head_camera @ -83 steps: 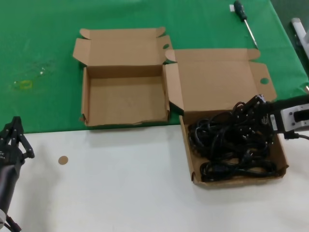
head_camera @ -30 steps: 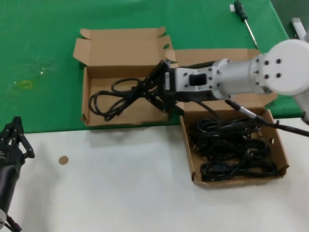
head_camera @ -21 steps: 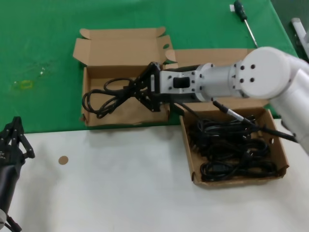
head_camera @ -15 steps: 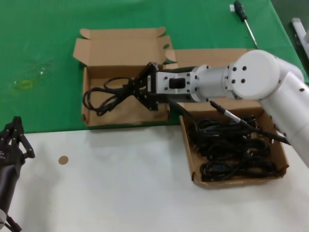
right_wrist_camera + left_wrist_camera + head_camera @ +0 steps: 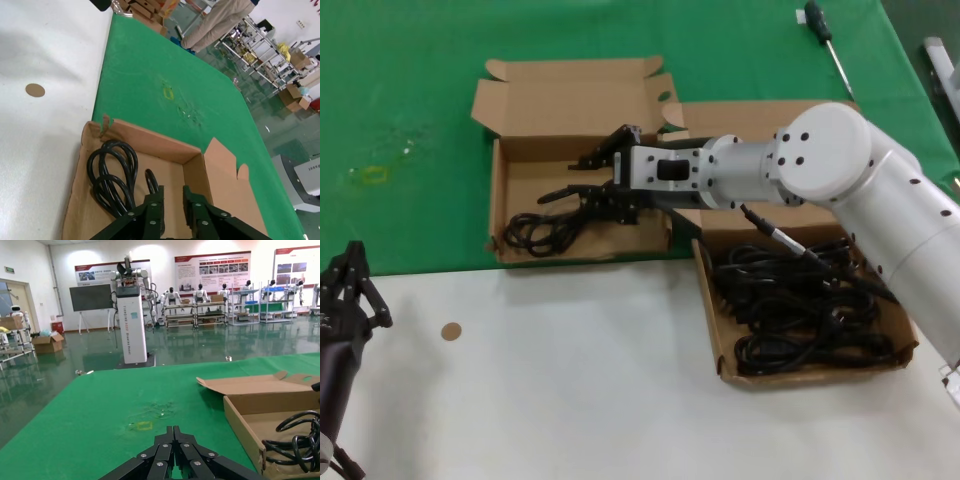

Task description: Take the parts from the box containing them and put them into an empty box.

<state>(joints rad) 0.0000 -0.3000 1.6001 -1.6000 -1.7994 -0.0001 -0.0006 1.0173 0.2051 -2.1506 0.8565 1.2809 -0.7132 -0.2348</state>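
Release is the step: our right gripper [image 5: 582, 178] hangs slightly open over the cord bundle [image 5: 545, 227] lying in the smaller box [image 5: 498, 205], centre-left; next we return for cords in the wider box [image 5: 711, 325]; left gripper [image 5: 350, 290] narrow, parked lower left

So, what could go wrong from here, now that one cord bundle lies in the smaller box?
1. The right end effector is open but sits just above the cord bundle in the small box. A loop could catch on a finger and come out when the arm withdraws.
2. The arm reaches over the wall between the small box and the wide box, so a low return could shift either one.
3. The remaining cords look tangled, so the next grasp may lift several.
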